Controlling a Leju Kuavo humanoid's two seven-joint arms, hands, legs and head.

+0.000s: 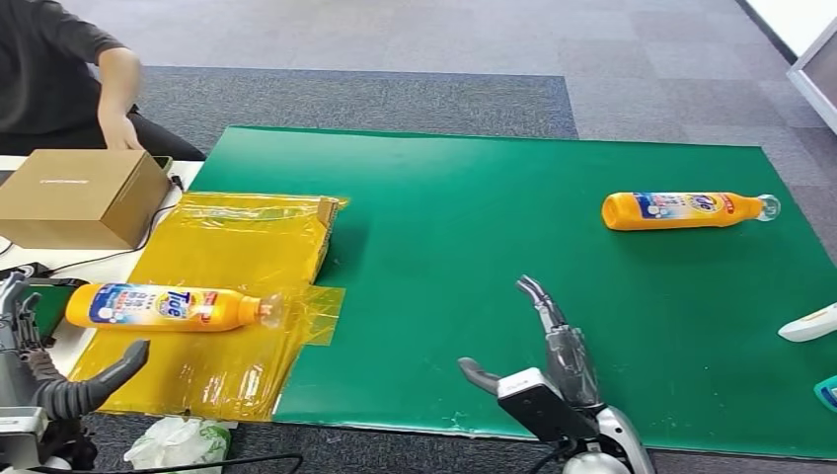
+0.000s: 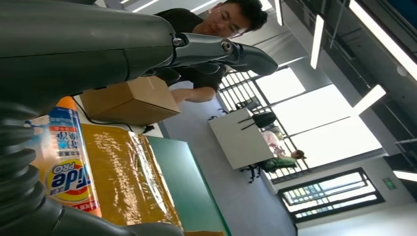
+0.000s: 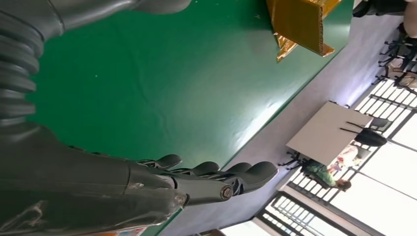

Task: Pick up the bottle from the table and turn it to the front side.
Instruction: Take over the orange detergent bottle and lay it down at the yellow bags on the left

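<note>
Green mat [image 1: 474,296] bears an orange bottle [image 1: 681,210] lying sideways; both robot hands spread, empty.

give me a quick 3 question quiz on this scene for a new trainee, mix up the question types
1. True or false: the right hand holds a bottle.
2. What does the near bottle by the left hand lie on? A) bare green mat B) yellow film-wrapped sheet C) cardboard box
3. Fill in: the far bottle lies on its ____ on the green mat.

Key:
1. False; it is open over the mat, holding nothing.
2. B, the yellow sheet.
3. side.
</note>
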